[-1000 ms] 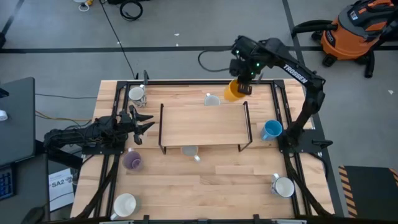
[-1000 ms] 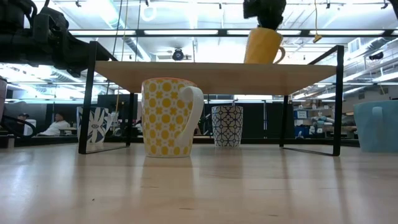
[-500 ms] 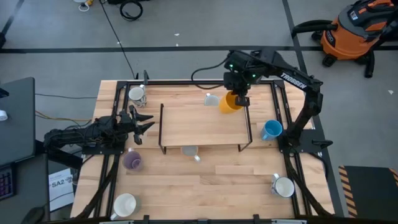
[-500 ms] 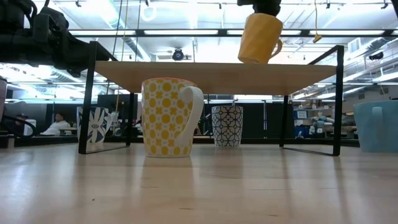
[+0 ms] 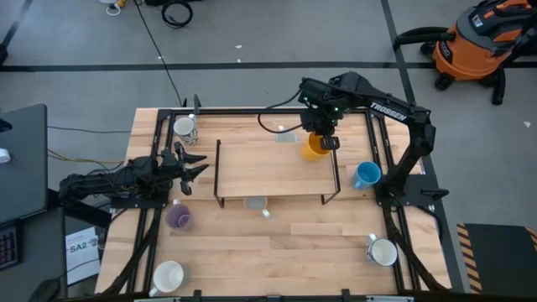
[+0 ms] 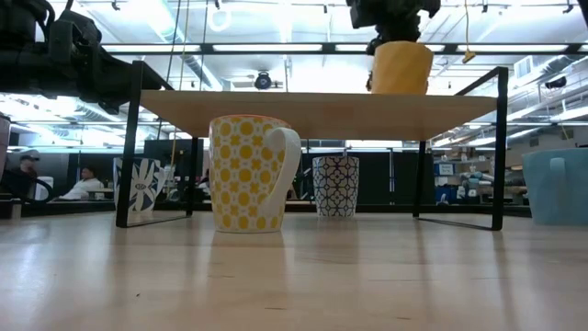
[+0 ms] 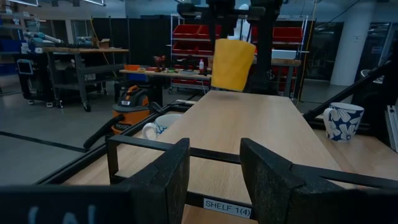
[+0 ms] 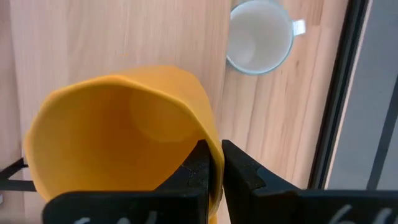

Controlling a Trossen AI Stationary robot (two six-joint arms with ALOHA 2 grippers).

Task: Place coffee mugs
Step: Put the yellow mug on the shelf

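We have the right gripper (image 5: 322,141) pinched tight on the rim of the orange-yellow mug (image 5: 315,147), one finger inside the wall and one outside, and the mug hangs straight below it, just above the shelf (image 5: 268,172) near its far right corner. In the low view the mug sits roughly level, its base a little clear of the board, as best we can judge. To do this step well, we should lower straight down, keep the base flat so it lands on its whole foot, and let go only once the board carries the weight. The black frame rail runs close beside the mug, so we should stay inboard of it. A white mug (image 8: 259,36) stands on the table just beyond the shelf edge, clear of our path. The left gripper (image 5: 186,164) waits well off to the side, fingers partly open and holding nothing.
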